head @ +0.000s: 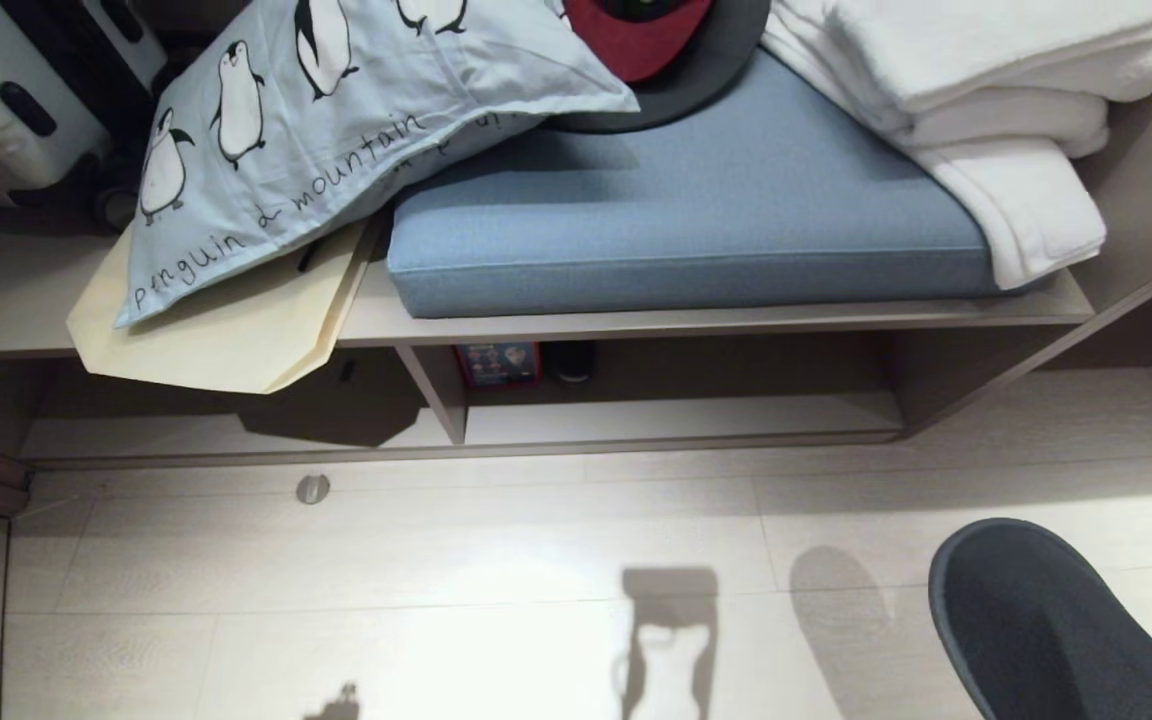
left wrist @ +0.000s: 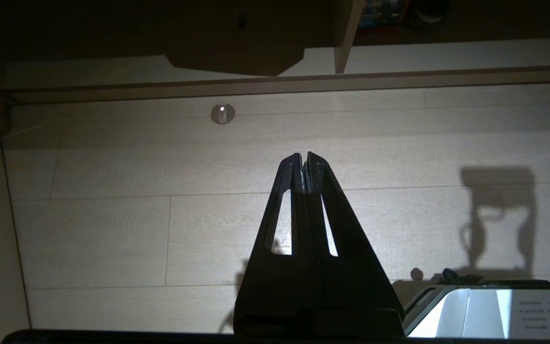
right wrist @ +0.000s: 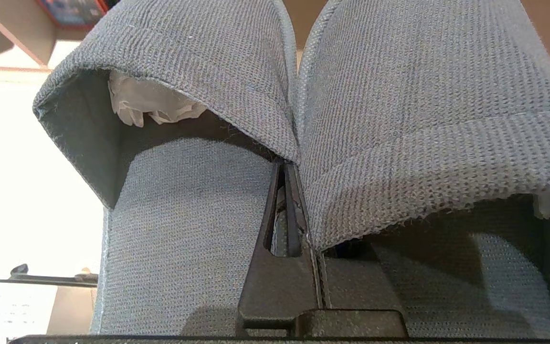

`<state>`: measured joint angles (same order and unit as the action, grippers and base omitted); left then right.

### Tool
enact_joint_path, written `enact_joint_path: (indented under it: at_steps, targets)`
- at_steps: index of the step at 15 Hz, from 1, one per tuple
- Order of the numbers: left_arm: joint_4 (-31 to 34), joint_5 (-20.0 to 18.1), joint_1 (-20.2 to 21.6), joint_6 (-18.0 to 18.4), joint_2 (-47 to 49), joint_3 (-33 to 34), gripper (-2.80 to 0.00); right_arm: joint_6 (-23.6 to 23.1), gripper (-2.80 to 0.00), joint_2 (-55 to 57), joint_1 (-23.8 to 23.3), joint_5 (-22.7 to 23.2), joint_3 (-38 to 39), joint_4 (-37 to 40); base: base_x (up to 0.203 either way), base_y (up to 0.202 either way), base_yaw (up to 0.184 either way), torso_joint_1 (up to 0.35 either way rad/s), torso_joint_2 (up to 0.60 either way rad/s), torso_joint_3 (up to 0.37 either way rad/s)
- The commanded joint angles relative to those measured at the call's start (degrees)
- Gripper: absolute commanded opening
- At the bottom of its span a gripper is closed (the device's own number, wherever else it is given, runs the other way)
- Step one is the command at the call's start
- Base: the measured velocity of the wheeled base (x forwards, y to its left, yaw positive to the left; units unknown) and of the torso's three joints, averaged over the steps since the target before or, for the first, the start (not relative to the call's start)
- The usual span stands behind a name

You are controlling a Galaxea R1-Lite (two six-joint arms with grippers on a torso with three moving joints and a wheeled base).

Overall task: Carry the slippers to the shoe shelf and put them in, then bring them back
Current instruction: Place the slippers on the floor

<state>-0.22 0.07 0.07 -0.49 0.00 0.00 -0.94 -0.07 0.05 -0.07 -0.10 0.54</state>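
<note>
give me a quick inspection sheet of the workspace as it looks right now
surface: pale wood-look floor, with a small round metal stud near the shelf base
job's things: the slippers hang side by side from the right gripper, toe caps towards the shoe shelf; white paper stuffing sits inside one toe; in the head view they show low on the right
clutter: a red-edged box and a dark item at the back of the shelf
grippers: right gripper shut on the slippers' inner edges; left gripper shut, empty, over bare floor
cables: nothing seen
surroundings: bench top carrying a blue cushion, penguin pillow, folded white towels, cream paper bag
</note>
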Motion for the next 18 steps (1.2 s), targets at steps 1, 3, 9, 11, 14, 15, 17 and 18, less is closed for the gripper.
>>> enact_joint_path:
  at_steps: [1,3,9,11,14,15,17,18]
  targets:
    - [0.0,0.0,0.0,0.0,0.0,0.0,-2.80,0.0,-2.80,0.1,0.0,0.0,0.0,0.0,0.000,0.000,0.000,0.004,0.00,0.199]
    - [0.0,0.0,0.0,0.0,0.1,0.0,-2.80,0.0,-2.80,0.1,0.0,0.0,0.0,0.0,0.000,0.000,0.000,0.000,0.00,0.207]
    - [0.0,0.0,0.0,0.0,0.1,0.0,-2.80,0.0,-2.80,0.1,0.0,0.0,0.0,0.0,0.000,0.000,0.000,0.000,0.00,0.198]
    - [0.0,0.0,0.0,0.0,0.1,0.0,-2.80,0.0,-2.80,0.1,0.0,0.0,0.0,0.0,0.000,0.000,0.000,0.002,0.00,0.203]
    - [0.0,0.0,0.0,0.0,0.1,0.0,-2.80,0.0,-2.80,0.1,0.0,0.0,0.0,0.0,0.000,0.000,0.000,0.003,0.00,0.206]
    - [0.0,0.0,0.0,0.0,0.1,0.0,-2.80,0.0,-2.80,0.1,0.0,0.0,0.0,0.0,0.000,0.000,0.000,-0.002,0.01,0.203]
    - [0.0,0.0,0.0,0.0,0.1,0.0,-2.80,0.0,-2.80,0.1,0.0,0.0,0.0,0.0,0.000,0.000,0.000,0.001,0.00,0.199]
    - [0.0,0.0,0.0,0.0,0.0,0.0,-2.80,0.0,-2.80,0.1,0.0,0.0,0.0,0.0,0.000,0.000,0.000,0.002,0.00,0.202]
